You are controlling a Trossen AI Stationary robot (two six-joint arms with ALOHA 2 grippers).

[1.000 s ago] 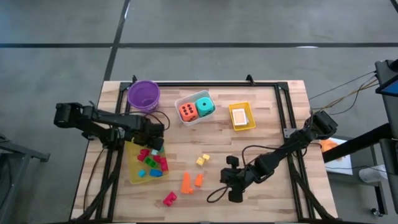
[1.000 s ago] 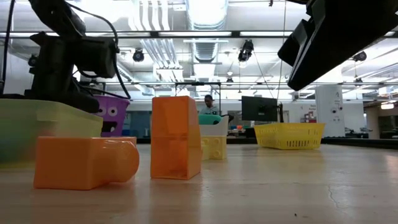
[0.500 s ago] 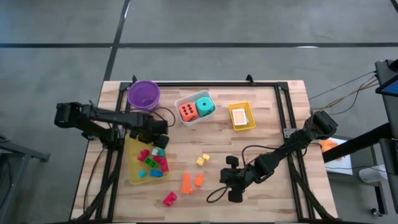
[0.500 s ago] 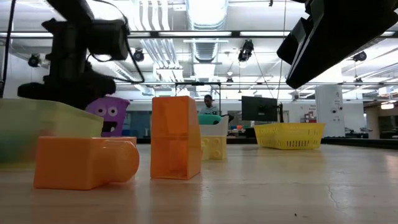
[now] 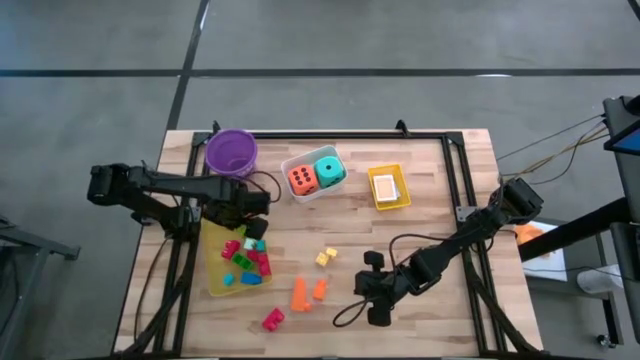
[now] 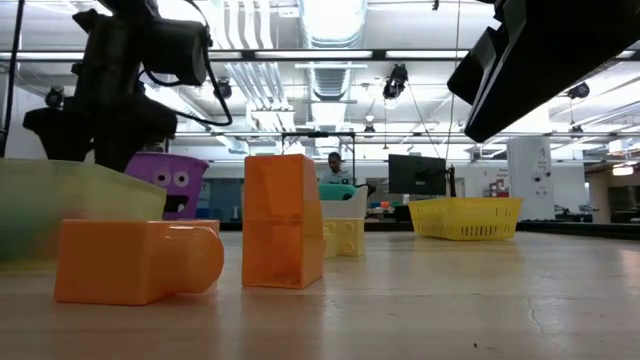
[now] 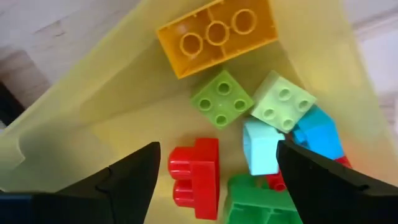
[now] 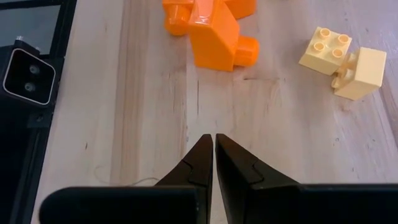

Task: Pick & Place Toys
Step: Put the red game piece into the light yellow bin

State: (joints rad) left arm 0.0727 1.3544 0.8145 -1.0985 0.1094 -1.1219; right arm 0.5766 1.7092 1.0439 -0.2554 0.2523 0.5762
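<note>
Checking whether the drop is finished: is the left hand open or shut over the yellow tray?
Open. The left hand has its fingers spread wide above the yellow tray, nothing between them; blocks lie below.

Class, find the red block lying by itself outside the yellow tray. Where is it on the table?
In the high view, the red block lies on the table's near left part, just right of the yellow tray's near corner and nearer than the two orange blocks.

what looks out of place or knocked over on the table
One orange block lies tipped on its side beside an upright orange block. Yellow blocks and a red block sit loose outside the yellow tray. Nothing looks damaged.
</note>
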